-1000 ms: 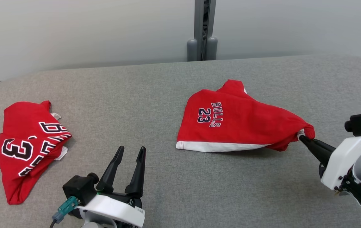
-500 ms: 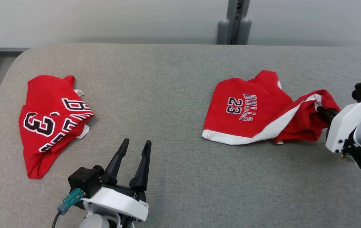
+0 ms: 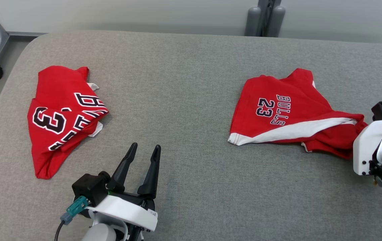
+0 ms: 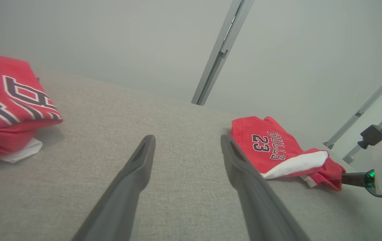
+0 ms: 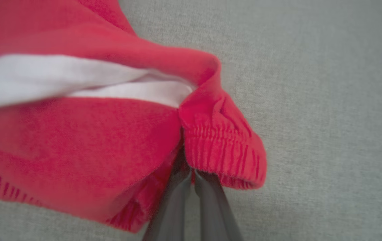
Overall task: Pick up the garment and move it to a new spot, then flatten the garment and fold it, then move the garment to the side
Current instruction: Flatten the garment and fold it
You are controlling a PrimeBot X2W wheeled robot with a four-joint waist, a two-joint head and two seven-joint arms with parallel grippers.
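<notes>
1. Altogether, two garments lie well apart on a grey fabric-covered table [image 3: 184, 83]: red shorts with white trim [image 3: 278, 110] to the right and a crumpled red jersey [image 3: 60, 117] to the left.
2. The shorts read "BULLS 23"; the jersey shows a large "3" and cut-off letters.
3. The left gripper [image 3: 146, 146] hovers with its fingers spread, holding nothing.
4. The right gripper [image 5: 189, 170] has its fingers pressed together, pinching the shorts' ribbed waistband [image 5: 224, 150].

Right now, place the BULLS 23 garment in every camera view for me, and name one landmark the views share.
Head view: the BULLS 23 garment lies right of centre on the grey table.
Left wrist view: the garment sits right of middle.
Right wrist view: the garment spreads over the left and middle, ribbed edge pinched in the right gripper's jaws.
Shared landmark: its white band.
</notes>
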